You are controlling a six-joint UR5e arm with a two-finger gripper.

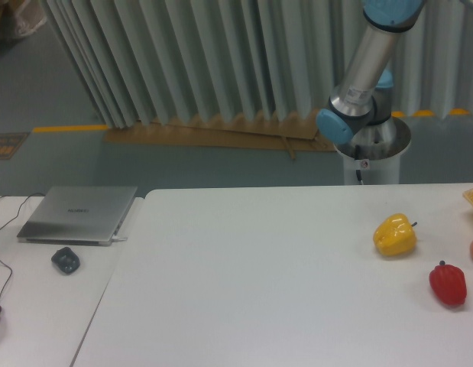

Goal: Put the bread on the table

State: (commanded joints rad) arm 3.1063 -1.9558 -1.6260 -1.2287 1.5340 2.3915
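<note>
A yellow pepper [394, 235] and a red pepper [448, 284] are sitting near each other on the white surface [251, 283]; the arm [366, 65] extends out of frame.

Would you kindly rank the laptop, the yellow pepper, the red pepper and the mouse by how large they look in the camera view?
1. Laptop, clearly largest.
2. Yellow pepper.
3. Red pepper, close to the yellow one, so that order is unsure.
4. Mouse, smallest.

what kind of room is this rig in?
Probably a lab or workshop bay, not a home: the arm stands on a floor pedestal, yellow floor tape runs along a pleated curtain, and a laptop sits on a side desk.
</note>
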